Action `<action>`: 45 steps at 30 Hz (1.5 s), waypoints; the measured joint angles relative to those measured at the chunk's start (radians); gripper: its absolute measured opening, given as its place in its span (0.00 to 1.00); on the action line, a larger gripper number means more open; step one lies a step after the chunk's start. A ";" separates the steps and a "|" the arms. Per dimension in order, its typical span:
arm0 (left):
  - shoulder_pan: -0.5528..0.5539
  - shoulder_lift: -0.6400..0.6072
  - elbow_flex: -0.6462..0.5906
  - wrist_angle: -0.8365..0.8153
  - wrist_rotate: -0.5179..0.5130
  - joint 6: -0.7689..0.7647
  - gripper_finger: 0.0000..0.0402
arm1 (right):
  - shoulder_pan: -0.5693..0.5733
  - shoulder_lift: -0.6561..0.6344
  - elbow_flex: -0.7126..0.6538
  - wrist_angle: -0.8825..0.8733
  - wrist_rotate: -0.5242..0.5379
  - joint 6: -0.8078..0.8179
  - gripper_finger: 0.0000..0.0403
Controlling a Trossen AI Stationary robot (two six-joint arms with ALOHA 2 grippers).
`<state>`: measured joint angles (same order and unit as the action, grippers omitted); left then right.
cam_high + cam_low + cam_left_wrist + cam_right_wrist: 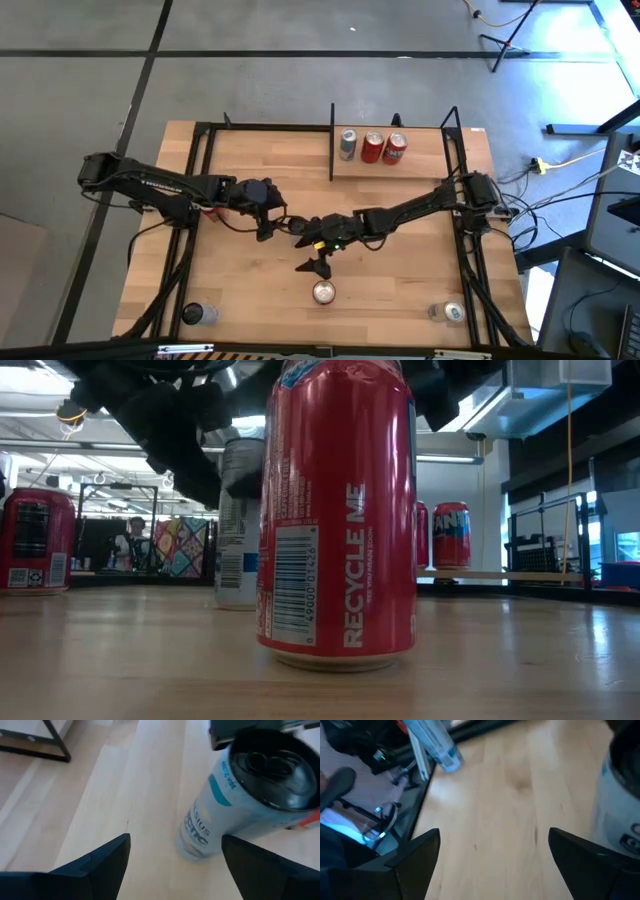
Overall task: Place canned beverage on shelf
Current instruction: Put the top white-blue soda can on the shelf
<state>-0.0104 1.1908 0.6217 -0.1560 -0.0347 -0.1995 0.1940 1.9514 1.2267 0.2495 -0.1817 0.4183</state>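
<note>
Pale butcher-block wood (250, 270), planked and smooth, making up the tabletop inside a black metal frame. On it: eight cylindrical aluminium cans. Three upright on the small raised light-wood shelf (420, 166) with thin black posts at the far edge: one silver (347, 145), two red (373, 147) (395, 148). Three more along the near edge: a red can with white lettering (324, 292) at the middle, a clear-looking one (193, 313) at the near left, a silver one (453, 312) at the near right. A seventh, a pale blue-and-white slim can (220, 805), glossy with a dark top, standing near mid-table just ahead of the left gripper (172, 855), fingers spread wide and empty, can not yet between them. Right gripper (492, 855) close by at mid-table, likewise spread wide, holding nothing, a white can at one side.
</note>
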 joint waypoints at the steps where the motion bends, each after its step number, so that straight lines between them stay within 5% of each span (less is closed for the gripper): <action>1: -0.001 0.000 -0.003 0.012 0.003 0.000 0.78 | 0.001 0.000 0.003 -0.021 0.007 -0.001 0.89; 22: -0.041 -0.008 -0.004 0.074 0.319 -0.017 0.78 | -0.071 -0.079 0.005 -0.347 0.043 -0.064 0.89; 26: -0.035 -0.008 -0.003 0.014 0.285 -0.009 0.78 | -0.070 -0.084 0.005 -0.358 0.046 -0.058 0.89; 32: 0.004 0.005 -0.021 -0.030 0.061 0.048 0.78 | -0.036 -0.082 0.005 -0.330 0.083 -0.051 0.89; 45: 0.010 0.067 -0.049 0.224 0.298 0.061 0.78 | -0.063 -0.066 0.005 -0.349 0.237 -0.061 0.89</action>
<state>-0.0007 1.2579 0.5728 0.0677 0.2631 -0.1382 0.1311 1.8858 1.2312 -0.0992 0.0552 0.3576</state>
